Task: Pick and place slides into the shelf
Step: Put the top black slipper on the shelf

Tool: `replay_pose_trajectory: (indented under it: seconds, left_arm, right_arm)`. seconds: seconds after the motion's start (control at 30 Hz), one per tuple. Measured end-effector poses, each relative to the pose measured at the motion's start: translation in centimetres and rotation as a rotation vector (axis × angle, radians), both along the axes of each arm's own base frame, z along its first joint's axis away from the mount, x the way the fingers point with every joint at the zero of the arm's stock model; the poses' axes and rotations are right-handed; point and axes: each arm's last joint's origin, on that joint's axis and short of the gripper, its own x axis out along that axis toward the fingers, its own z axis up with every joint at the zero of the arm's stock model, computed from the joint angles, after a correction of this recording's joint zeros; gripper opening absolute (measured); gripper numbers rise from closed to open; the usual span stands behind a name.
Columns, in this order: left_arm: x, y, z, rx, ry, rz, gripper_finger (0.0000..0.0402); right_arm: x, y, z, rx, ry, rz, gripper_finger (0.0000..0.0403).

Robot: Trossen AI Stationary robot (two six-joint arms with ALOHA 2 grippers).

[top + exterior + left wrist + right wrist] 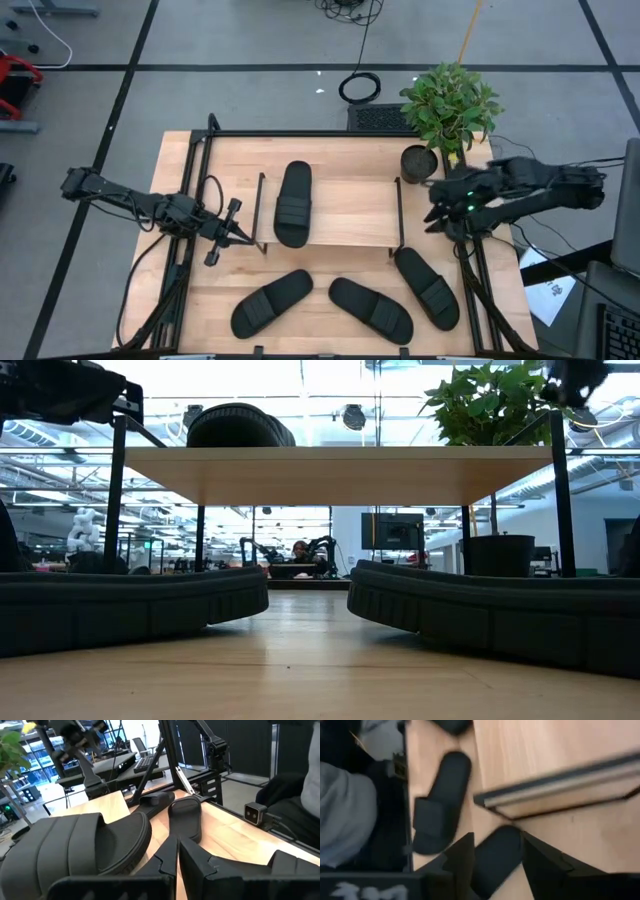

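Slides (371, 309) — one on shelf (345, 225)

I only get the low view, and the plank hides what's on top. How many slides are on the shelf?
Observer: One slide lies on top of the shelf, toward its left end.
Operator: Where are the others?
Observer: Three lie on the table in front of the shelf: a left slide, a middle slide and a right slide.
Operator: Which arm is closest to one?
Observer: The right gripper hovers open off the shelf's right end, behind the right slide. The left gripper waits at the shelf's left end.
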Motion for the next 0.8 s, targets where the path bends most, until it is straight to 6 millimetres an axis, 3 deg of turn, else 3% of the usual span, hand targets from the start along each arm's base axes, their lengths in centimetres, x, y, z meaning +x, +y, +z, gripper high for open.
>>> replay_pose_trajectory:
  seconds: [0.17, 0.43, 0.63, 0.8]
  left_arm:
    - [0.0, 0.0, 0.0, -0.008, 0.006, 0.001, 0.0021]
    - [-0.1, 0.0, -0.5, 0.000, 0.058, 0.002, 0.0021]
    - [-0.1, 0.0, -0.5, 0.012, 0.054, 0.000, 0.0021]
    - [-0.1, 0.0, -0.5, 0.014, 0.054, 0.007, 0.0021]
  right_arm:
    - [0.8, 0.4, -4.4, 0.040, 0.134, 0.040, 0.0197]
    - [1.3, 1.5, -9.4, 0.215, 0.163, 0.116, 0.0228]
    - [1.1, 2.2, -11.4, 0.301, 0.211, 0.137, 0.0221]
    - [1.0, 3.1, -11.6, 0.306, 0.219, 0.187, 0.0214]
